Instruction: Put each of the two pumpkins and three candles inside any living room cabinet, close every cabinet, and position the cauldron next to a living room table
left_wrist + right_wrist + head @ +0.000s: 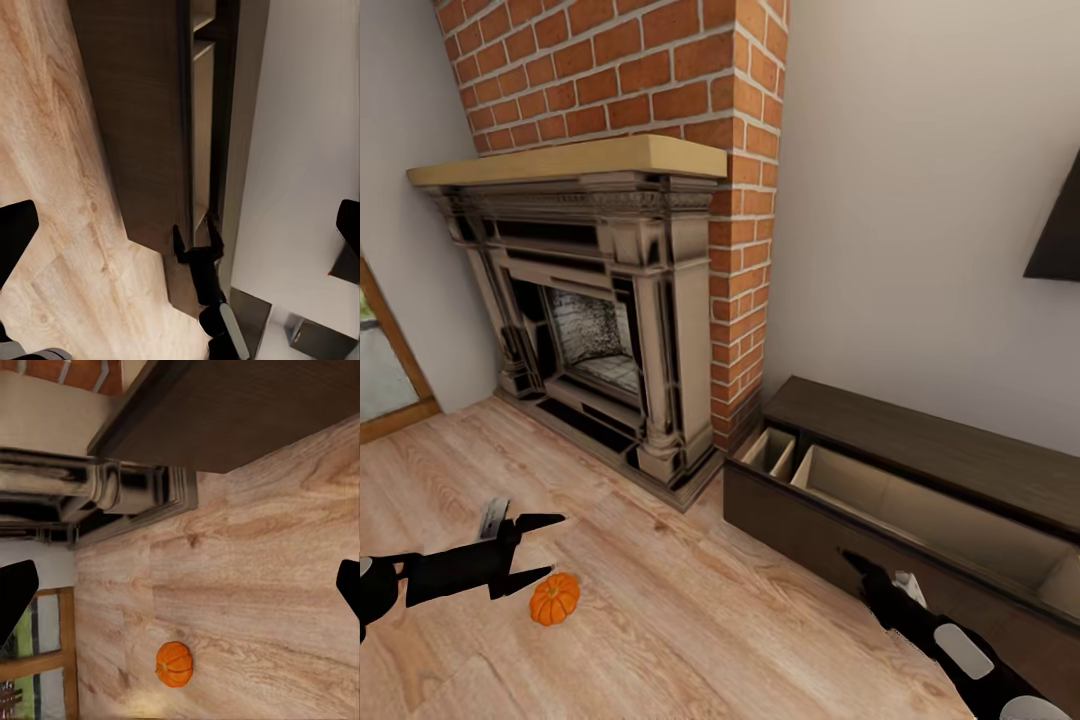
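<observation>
One orange pumpkin (pixel 554 598) (pixel 175 664) lies on the wooden floor in front of the fireplace. My left gripper (pixel 545 548) (pixel 180 232) hovers just left of and above it, open and empty. The dark-brown cabinet (pixel 920 480) (pixel 142 112) (pixel 247 405) stands along the right wall with its front pulled out, showing pale empty compartments. My right gripper (pixel 860 568) (pixel 196 238) (pixel 180 592) is close to that open front, fingers spread wide with nothing between them. Candles, cauldron and table are out of view.
An ornate stone fireplace (pixel 610 300) with a brick chimney fills the corner at left. A glass door (pixel 380 360) is at the far left, and a dark wall-mounted screen (pixel 1060 230) hangs above the cabinet. Wooden floor (pixel 690 620) stretches between fireplace and cabinet.
</observation>
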Available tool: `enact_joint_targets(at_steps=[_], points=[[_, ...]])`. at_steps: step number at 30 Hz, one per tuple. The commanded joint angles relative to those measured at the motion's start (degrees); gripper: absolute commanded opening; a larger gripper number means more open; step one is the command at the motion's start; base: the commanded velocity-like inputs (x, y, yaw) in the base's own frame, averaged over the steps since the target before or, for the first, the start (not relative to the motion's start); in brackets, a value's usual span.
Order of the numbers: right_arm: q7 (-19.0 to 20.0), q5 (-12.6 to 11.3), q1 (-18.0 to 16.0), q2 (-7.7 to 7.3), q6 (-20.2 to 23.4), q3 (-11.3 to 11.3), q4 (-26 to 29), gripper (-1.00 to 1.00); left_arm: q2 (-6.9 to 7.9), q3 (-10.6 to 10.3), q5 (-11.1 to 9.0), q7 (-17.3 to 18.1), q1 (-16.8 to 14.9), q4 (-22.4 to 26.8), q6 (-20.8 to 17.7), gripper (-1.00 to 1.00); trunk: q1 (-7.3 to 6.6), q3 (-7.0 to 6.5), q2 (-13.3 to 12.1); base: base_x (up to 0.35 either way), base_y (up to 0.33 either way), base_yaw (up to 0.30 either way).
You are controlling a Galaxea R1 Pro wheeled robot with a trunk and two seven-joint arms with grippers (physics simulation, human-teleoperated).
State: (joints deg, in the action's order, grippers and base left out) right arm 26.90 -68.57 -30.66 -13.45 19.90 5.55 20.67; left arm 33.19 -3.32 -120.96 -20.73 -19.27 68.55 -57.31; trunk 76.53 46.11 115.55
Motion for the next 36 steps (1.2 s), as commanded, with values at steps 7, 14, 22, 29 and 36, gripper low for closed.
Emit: enact_joint_targets(at_steps=[7,14,22,29,36], points=[[7.66,4.53,-0.02,-0.09,-0.41,1.06,0.44,1.00,0.03,-0.12,-0.59,-0.52,-0.07,0.14,0.00,1.00,-0.01,0.30,0.03,0.000,0.000,0.285],[8.05,8.00,-0.02,0.00,-0.64,2.26,0.37,1.00,-0.03,-0.20,-0.59,-0.54,-0.07,0.18,0.00,1.00,-0.01,0.41,0.03,0.000,0.000,0.140],[7.91,8.20,-0.02,0.04,-0.65,2.33,0.34,1.00,-0.12,-0.28,-0.59,-0.54,-0.07,-0.44,0.00,1.00,-0.01,0.42,0.03,0.000,0.000,0.007],[7.77,8.49,-0.02,0.09,-0.73,2.35,0.34,1.00,-0.28,-0.35,-0.61,-0.54,-0.07,-0.30,0.00,1.00,-0.01,0.42,0.03,0.000,0.000,0.110],[5.41,10.64,-0.02,0.25,-2.40,2.41,0.34,1.00,-0.53,-0.37,-0.60,-0.54,-0.07,-0.18,0.00,1.00,-0.01,0.42,0.03,0.000,0.000,0.274]])
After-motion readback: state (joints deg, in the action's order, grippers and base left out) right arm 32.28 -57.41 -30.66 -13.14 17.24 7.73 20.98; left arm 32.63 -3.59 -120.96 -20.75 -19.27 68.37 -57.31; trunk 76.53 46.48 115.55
